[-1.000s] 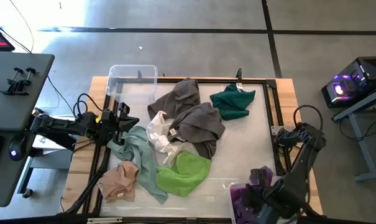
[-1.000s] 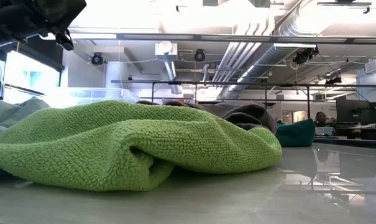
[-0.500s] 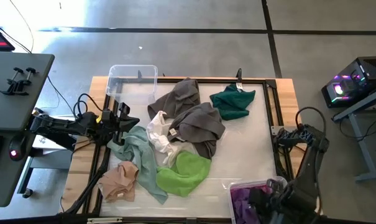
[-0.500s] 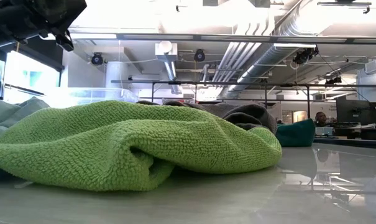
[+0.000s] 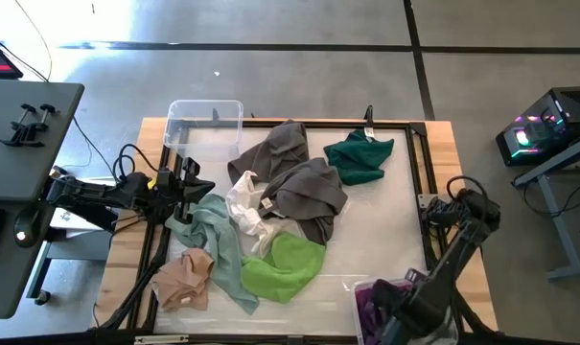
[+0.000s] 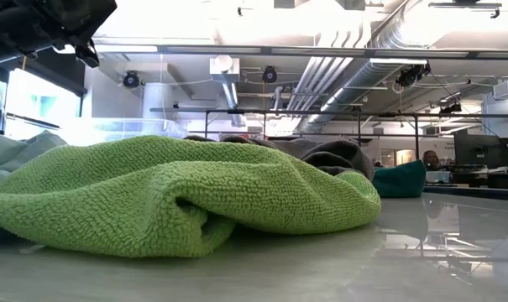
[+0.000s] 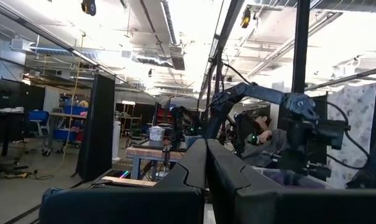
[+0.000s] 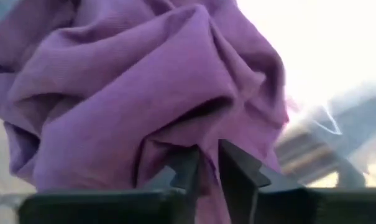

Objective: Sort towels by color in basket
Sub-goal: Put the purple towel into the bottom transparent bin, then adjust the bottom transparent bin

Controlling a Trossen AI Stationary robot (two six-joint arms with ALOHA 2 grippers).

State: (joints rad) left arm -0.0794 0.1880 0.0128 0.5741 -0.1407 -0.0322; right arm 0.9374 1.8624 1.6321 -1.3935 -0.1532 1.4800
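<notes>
My right gripper is down in the clear bin at the table's near right corner, opening on the purple towel. In the right wrist view the purple towel fills the picture. My left gripper hovers shut over the table's left edge. Loose on the table lie two grey towels, a dark teal one, a white one, a pale mint one, a peach one and a lime green one. I cannot make out a magenta towel. My right gripper is letting go of a fold of the purple towel between its two fingers, which point down into the bin. The cloth is bunched and slack in front of the fingers. How far back it reaches between them does not show.
A second clear bin stands at the table's far left corner. A dark frame rail runs along the table's right side. The lime green towel blocks most of the low view. Bare tabletop lies between the pile and the right rail.
My right arm has gone down toward the table's near edge and carried the purple towel from above the near right bin down into it. The towel, which stood bunched above the bin's rim, now lies low inside the bin.
</notes>
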